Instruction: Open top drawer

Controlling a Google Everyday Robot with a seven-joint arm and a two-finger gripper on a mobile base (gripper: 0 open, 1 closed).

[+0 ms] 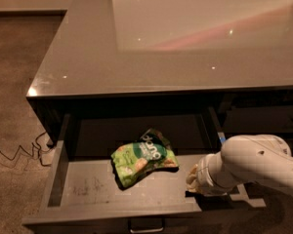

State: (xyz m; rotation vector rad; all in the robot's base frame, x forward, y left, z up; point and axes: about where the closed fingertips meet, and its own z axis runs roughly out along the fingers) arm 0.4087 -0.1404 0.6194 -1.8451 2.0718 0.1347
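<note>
The wide dark grey top drawer, just left of the claw, is far out. Little seems left to do. I cannot tell if the claw is open or closed.

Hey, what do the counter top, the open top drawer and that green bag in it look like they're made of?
Counter top: glossy grey, perhaps laminate or stone; it mirrors lights. Top drawer: matte grey board, probably painted wood or laminate, floor scuffed. Bag: crinkled shiny plastic film. Gripper is at the drawer's right side.
</note>
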